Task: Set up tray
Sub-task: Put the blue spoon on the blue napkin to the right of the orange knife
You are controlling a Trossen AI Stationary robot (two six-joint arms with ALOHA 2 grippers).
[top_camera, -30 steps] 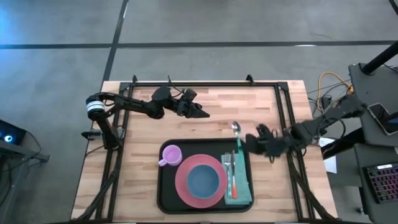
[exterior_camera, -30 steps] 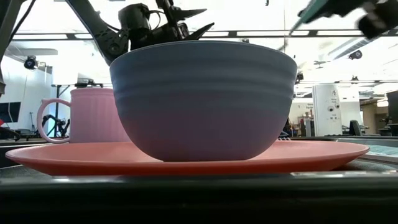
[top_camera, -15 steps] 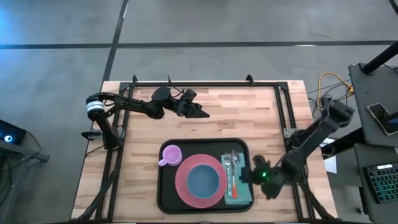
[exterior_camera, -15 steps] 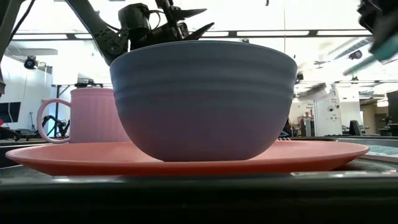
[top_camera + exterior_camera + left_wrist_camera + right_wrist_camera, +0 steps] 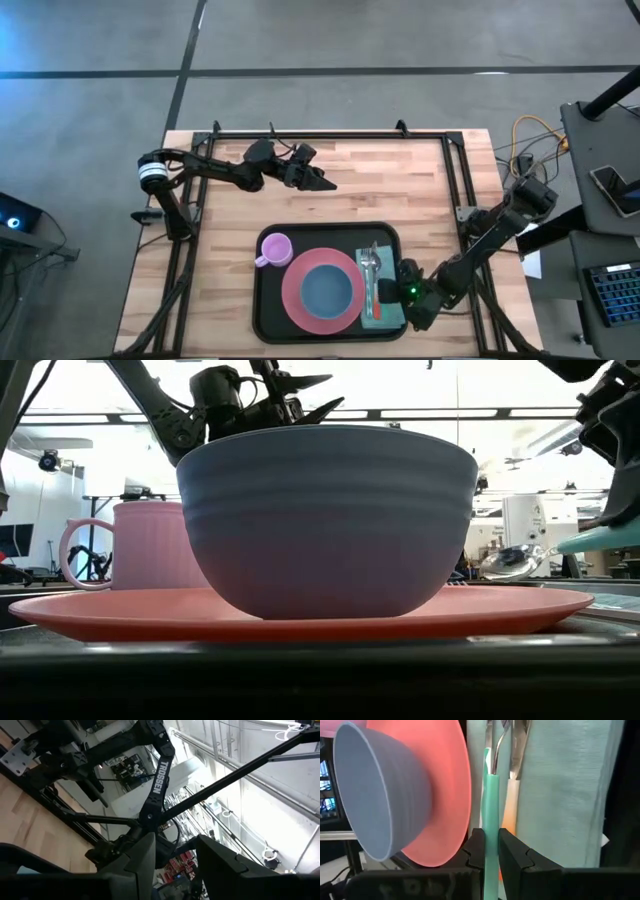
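The black tray (image 5: 268, 312) lies near the table's near edge. It holds a pink cup (image 5: 275, 248), a pink plate (image 5: 296, 302) with a grey-blue bowl (image 5: 327, 290), and a teal napkin (image 5: 390, 316) on its right side. An orange-handled knife and a teal-handled fork lie on the napkin. My right gripper (image 5: 392, 293) is over the tray's right part, shut on a teal-handled spoon (image 5: 372, 262). My left gripper (image 5: 322, 181) hovers open over the table's far half, away from the tray. My right gripper pinches the spoon's teal handle (image 5: 491, 845) between its two fingers, coming in slanting from the table's right side. The spoon lies nearly level just over the napkin beside the fork, its bowl (image 5: 510, 563) pointing to the far edge. Whether it rests on the napkin I cannot tell.
Bare wooden tabletop (image 5: 400, 175) stretches between the tray and the far edge. A black metal frame (image 5: 330, 133) runs along the table's far and side edges. The bowl (image 5: 325, 520) stands tall in front of the low camera, the cup (image 5: 150, 545) behind it.
My right gripper has carried the spoon from above the table beyond the tray's far right corner toward the near edge and down. The spoon now lies low over the napkin beside the fork. The left arm has kept still.
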